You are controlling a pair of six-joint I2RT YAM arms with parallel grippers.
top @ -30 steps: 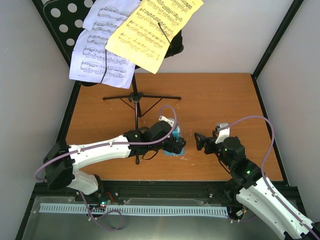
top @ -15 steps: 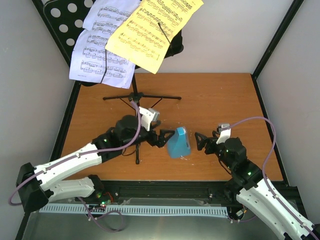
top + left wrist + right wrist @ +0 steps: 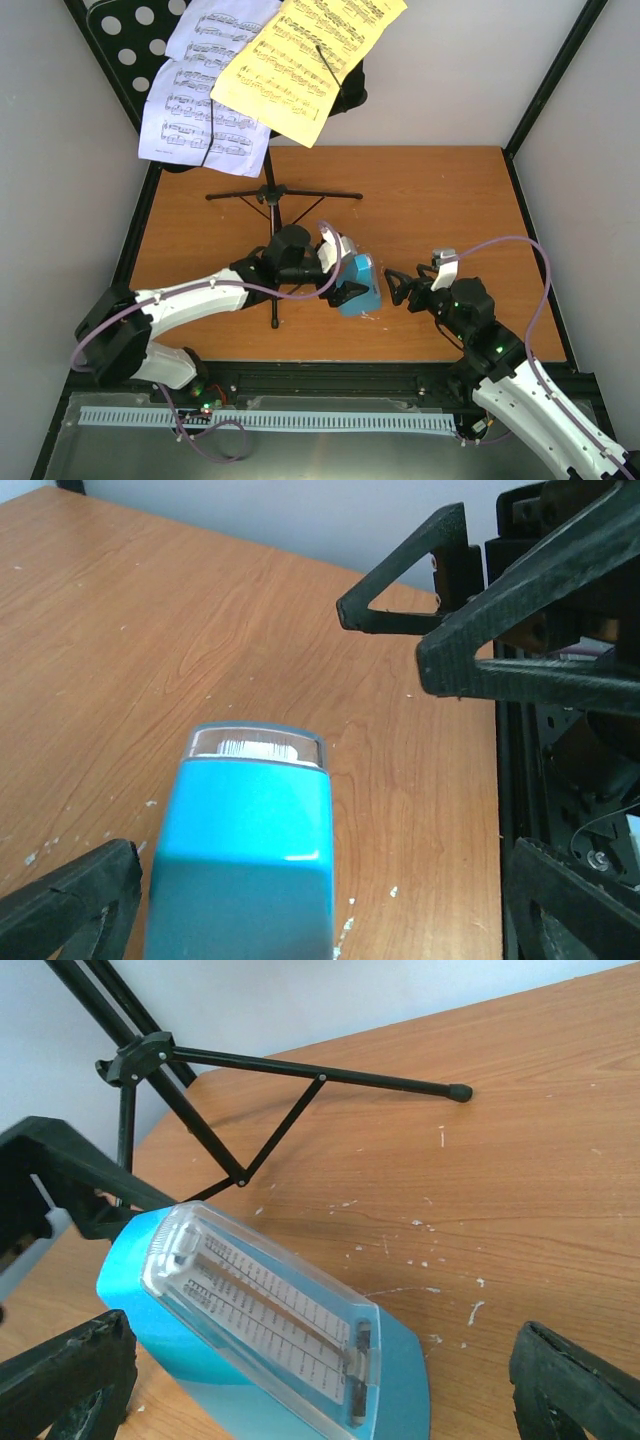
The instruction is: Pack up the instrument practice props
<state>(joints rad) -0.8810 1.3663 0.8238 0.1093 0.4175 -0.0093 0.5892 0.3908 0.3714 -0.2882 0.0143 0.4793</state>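
- Both claws gape wide, holding nothing: your left claw (image 3: pixel 345 280) straddles the blue metronome (image 3: pixel 362 287) on the table (image 3: pixel 440 200), right claw (image 3: pixel 390 286) just beside it.
- It looks light, rigid, slick plastic; pinch the blue flanks low, spare the clear cover (image 3: pixel 255 1310).
- Beyond, the music stand (image 3: pixel 272 195) carries flimsy pages (image 3: pixel 300 65).

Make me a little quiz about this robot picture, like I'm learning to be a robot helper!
1. True or false: the left claw is shut on the metronome.
2. On the stand, which page lies on top? A yellow page, B white page, C green page.
3. How many claws are open?

Key: 1 false, it is open around the metronome. 2 A. 3 two, the right claw too.
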